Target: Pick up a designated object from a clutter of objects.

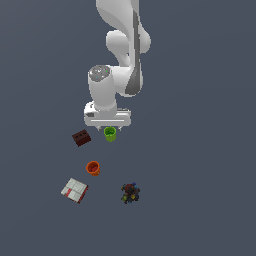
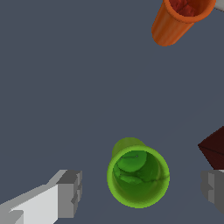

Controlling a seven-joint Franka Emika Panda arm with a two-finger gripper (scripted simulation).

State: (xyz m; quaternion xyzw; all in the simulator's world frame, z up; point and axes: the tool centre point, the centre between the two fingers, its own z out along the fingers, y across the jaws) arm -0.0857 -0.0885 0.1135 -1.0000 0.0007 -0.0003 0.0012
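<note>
Pincer (image 2: 140, 192) fingers (image 2: 70, 192) spread wide, one either side of the green cup (image 2: 138, 176), neither touching it. Cup stands upright on the grey worktop (image 2: 65, 87), directly under the pincer (image 1: 109, 126). Dark red brick (image 1: 81, 137) just beside the cup, close to one finger. Orange cup (image 1: 93, 168) near; white-and-red box (image 1: 74, 190) and lumpy toy (image 1: 130, 193) well apart.
</note>
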